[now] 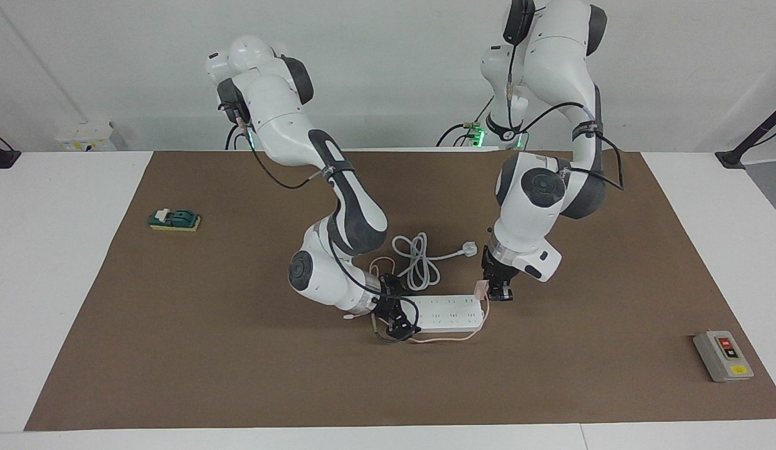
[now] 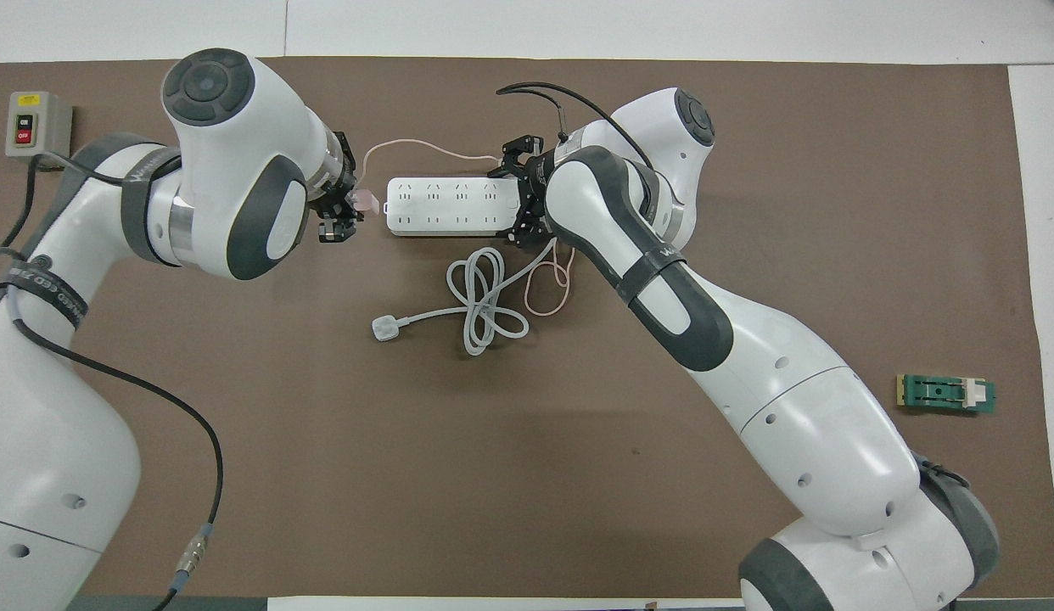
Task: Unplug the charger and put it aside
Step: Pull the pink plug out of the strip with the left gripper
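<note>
The pale pink charger [image 1: 480,288] sits between the fingers of my left gripper [image 1: 495,291], just off the end of the white power strip [image 1: 450,312] toward the left arm's end of the table. It also shows in the overhead view [image 2: 366,202], beside my left gripper [image 2: 344,209]. Its thin pink cable [image 1: 444,339] runs along the strip's edge farther from the robots and loops by the cord [image 2: 546,293]. My right gripper [image 1: 395,314] straddles and holds the strip's other end [image 2: 522,198].
The strip's thick white cord [image 1: 417,262] lies coiled nearer to the robots, ending in a white plug [image 1: 468,249]. A green block [image 1: 174,220] lies toward the right arm's end. A grey switch box [image 1: 723,355] lies toward the left arm's end. A brown mat [image 1: 238,350] covers the table.
</note>
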`<action>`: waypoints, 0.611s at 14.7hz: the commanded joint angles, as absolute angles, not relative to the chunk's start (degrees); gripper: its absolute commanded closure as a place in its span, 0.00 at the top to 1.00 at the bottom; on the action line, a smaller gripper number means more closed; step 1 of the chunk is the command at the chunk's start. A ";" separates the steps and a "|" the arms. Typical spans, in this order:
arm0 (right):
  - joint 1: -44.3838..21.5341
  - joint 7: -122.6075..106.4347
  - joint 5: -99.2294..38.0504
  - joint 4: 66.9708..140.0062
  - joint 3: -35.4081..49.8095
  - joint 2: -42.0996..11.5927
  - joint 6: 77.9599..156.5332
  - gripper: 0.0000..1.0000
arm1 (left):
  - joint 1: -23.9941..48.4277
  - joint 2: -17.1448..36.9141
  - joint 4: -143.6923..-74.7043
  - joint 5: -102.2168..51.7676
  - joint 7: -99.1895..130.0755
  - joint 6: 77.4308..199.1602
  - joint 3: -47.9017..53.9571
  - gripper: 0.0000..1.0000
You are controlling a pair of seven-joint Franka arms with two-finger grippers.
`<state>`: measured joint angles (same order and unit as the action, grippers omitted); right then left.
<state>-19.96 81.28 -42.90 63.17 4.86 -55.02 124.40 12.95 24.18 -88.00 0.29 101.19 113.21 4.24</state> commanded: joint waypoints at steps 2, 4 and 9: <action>-20.21 81.39 -42.10 60.91 4.48 -57.13 125.24 0.66 | 6.35 19.95 -89.30 -1.32 87.75 106.36 4.48 0.00; -20.21 81.39 -42.10 60.91 4.48 -57.13 125.24 0.66 | 2.92 19.16 -89.47 -1.32 81.42 104.34 4.48 0.00; -20.30 81.74 -42.01 60.82 4.40 -56.69 125.24 1.00 | -7.98 15.56 -90.61 -1.41 60.94 98.36 4.48 0.00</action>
<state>-19.97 81.28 -42.89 63.15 4.86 -55.02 124.39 -4.23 18.84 -88.25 -0.48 67.69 100.78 3.95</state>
